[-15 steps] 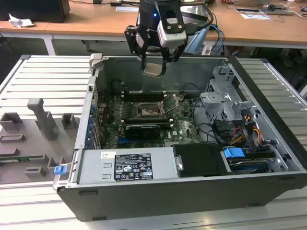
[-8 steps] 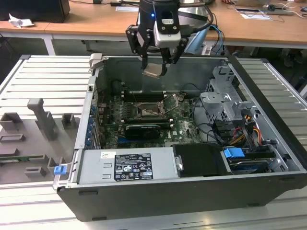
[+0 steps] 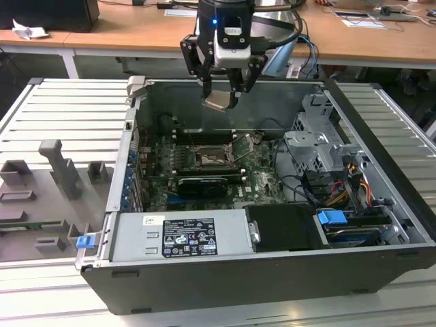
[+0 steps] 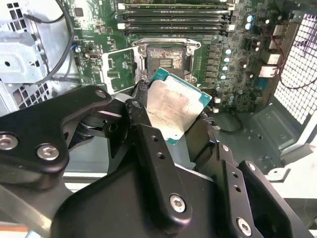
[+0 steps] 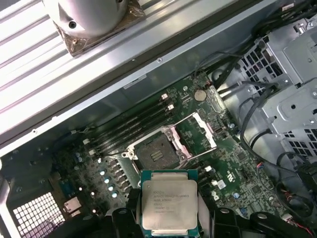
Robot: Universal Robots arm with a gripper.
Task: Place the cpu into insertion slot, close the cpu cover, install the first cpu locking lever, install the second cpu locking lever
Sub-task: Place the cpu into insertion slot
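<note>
The gripper (image 3: 222, 95) hung over the open top of a computer case (image 3: 272, 102), close to its far wall, its fingers (image 4: 137, 110) clamped on two opposite edges of the cpu (image 3: 218, 103), which sat tilted in their grasp, well clear of the board below. The insertion slot (image 3: 208, 158) lay uncovered and nearer than the held chip, a dark square with a silvery rim on the green motherboard (image 3: 262, 177). The cpu cover (image 3: 244, 144) stood raised at the slot's edge on the exterior view's right, leaving open air straight above the socket. Room around it was tight: black memory slots (image 3: 204, 133) ran along the far side, another bank sat on the near side, a grey drive cage (image 3: 320, 146) with loose cables crowded the exterior view's right, and the power supply (image 3: 180, 235) filled the near corner on the exterior view's left. In both wrist views the cpu (image 5: 168, 203) showed a pale silvery-beige metal face with fine print, framed by a narrow green border, with the slot (image 5: 156, 156) and the lifted cover (image 5: 195, 134) apart from it, beyond the fingertips. The case rested on a grey ribbed table (image 3: 68, 116).
</note>
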